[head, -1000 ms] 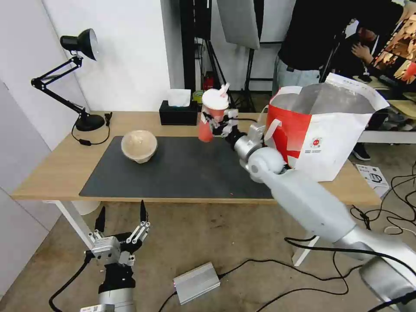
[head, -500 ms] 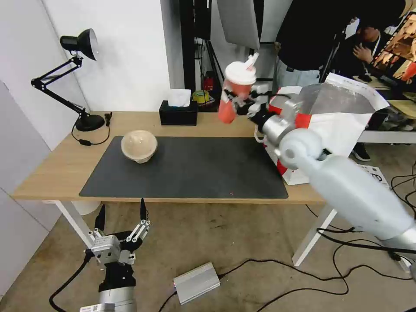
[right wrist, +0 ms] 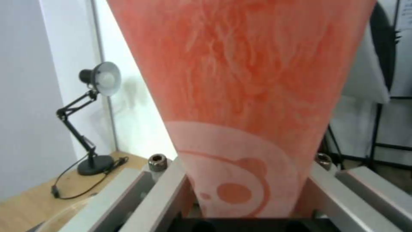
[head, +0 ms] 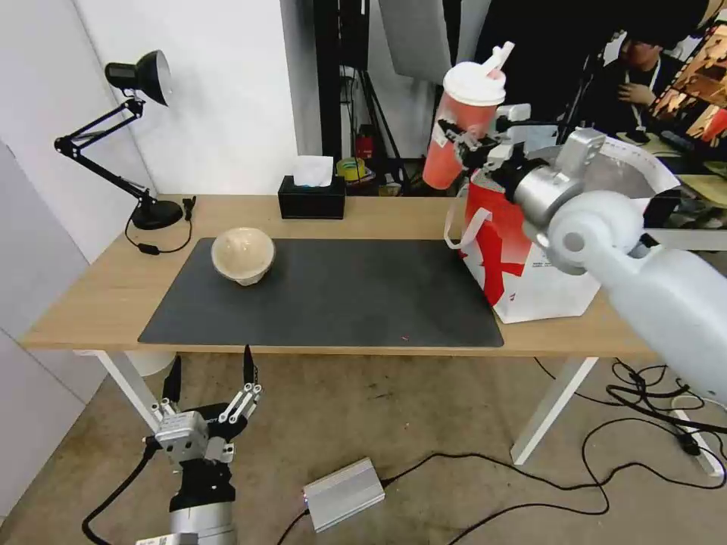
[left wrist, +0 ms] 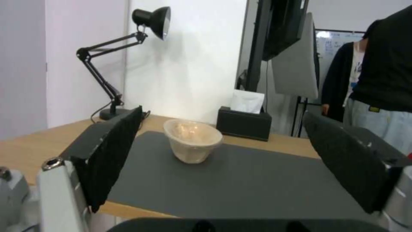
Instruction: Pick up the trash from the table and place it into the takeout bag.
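Trash in your right gripper point(head: 471, 144) is the tall red drink cup point(head: 460, 121), clamped on its lower half and carried tilted, high over the table's far edge and just beside the near-left rim of the takeout bag point(head: 530, 265). The cup's white lid point(head: 475, 82) sits above the bag's mouth level, with open air all round it. The bag stands on the right end of the table point(head: 91, 303), just off the right edge of the dark grey mat point(head: 326, 303), one white handle point(head: 463, 227) hanging toward the mat. The mat's middle and right half are free. The beige open bowl point(head: 242, 256) sits on its far-left part, well apart from the bag, with the black tissue box point(head: 312, 198) behind it near the table's back edge and the desk lamp point(head: 144, 144) at the far-left corner. Your left gripper point(head: 208, 375) hangs below the table's front edge over the floor, fingers spread wide and holding nothing. Its wrist view gives you the bowl point(left wrist: 193, 144) framed between those two black fingers point(left wrist: 111, 151). The right wrist view shows what the head view hides: the pale pads point(right wrist: 167, 193) pressed against both sides of the cup point(right wrist: 244, 112) at its printed logo.
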Controlling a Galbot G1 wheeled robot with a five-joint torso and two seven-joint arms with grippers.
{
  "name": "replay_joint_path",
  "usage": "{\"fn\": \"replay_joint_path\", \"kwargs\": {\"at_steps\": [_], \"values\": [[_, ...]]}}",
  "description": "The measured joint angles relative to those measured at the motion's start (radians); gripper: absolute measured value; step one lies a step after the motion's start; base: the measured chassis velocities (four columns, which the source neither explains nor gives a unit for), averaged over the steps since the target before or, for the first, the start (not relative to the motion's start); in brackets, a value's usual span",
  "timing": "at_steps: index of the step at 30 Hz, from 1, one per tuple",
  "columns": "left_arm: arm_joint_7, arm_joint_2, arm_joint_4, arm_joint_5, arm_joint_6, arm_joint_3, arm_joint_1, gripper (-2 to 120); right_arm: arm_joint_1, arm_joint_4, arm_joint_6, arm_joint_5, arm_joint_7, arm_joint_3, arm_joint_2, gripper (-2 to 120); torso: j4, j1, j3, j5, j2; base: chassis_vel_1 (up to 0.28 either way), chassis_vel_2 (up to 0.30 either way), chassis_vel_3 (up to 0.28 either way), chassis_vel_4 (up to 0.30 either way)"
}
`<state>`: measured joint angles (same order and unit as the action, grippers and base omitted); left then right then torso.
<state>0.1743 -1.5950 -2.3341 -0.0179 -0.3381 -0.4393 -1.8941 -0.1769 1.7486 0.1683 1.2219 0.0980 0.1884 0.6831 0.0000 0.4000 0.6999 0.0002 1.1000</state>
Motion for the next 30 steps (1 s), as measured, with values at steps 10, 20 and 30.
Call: {"fn": "replay_joint_path", "kwargs": {"at_steps": [10, 20, 30], "values": [[0.0, 0.0, 0.0, -0.001, -0.005, 0.001, -0.001, 100, 0.002, -0.017, 0.02, 0.012, 0.011, -0.035, -0.051, 8, 0.0, 0.0, 0.0, -0.0001, 0.0, 0.0, 0.0, 0.0, 0.0], [-0.002, 0.001, 0.0, -0.001, -0.014, -0.001, -0.006, 100, -0.015, -0.074, 0.027, 0.007, 0.017, -0.076, -0.095, 8, 0.0, 0.0, 0.0, -0.0001, 0.0, 0.0, 0.0, 0.0, 0.0], [-0.004, 0.001, -0.001, 0.0, -0.016, 0.0, -0.006, 100, -0.058, -0.143, 0.027, -0.017, 0.014, -0.11, -0.11, 8, 0.0, 0.0, 0.0, 0.0, 0.0, 0.0, 0.0, 0.0, 0.0]]}}
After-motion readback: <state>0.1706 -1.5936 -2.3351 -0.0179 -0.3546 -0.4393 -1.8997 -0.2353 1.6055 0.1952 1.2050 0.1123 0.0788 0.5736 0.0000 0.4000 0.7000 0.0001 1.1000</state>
